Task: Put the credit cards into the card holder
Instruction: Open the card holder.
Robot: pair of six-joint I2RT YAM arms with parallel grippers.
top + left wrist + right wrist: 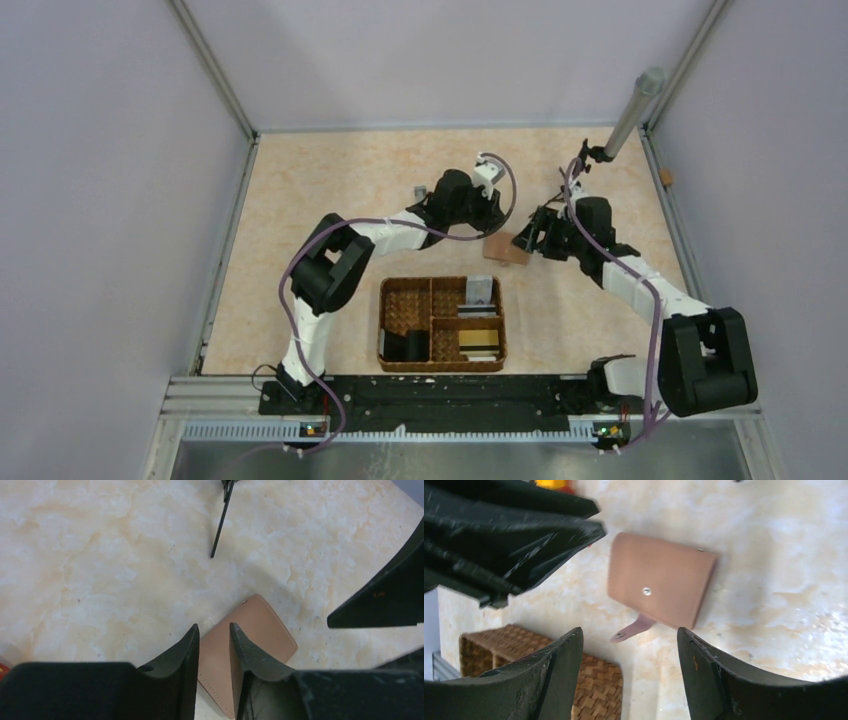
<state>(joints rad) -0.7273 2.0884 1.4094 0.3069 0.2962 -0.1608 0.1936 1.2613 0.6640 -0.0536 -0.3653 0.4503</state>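
A: We start at the left gripper (pixel 214 626). Its two black fingers stand a narrow slit apart, tips down over the card holder (pixel 260 625), and we see nothing clamped between them.

B: So we call it released. And the right gripper (pixel 629 630)?

A: It is spread wide and empty. In its wrist view the holder lies flat on the marbled table (pixel 774 555), just above the gap between the fingers. A metal snap stud (pixel 646 591) shows on it, and a strap tab (pixel 634 629) sticks out loose at its lower edge.

B: Any writing we can read?

A: The holder's face is plain brown with stitching along the edge. The credit cards (pixel 480 337) are too small from above for us to read.

B: Where are they?

A: They sit in the right-hand compartments of the woven basket (pixel 384 320), lower centre of the top view. A grey one leans in the upper compartment, with gold and black-striped ones below. A black block (pixel 405 345) sits in the lower left compartment.

B: And the arms?

A: The left arm (pixel 330 265) bends at an elbow left of centre and reaches right. The right arm (pixel 640 280) stretches up and left from the lower right. Both claws meet at the holder, just above the basket.
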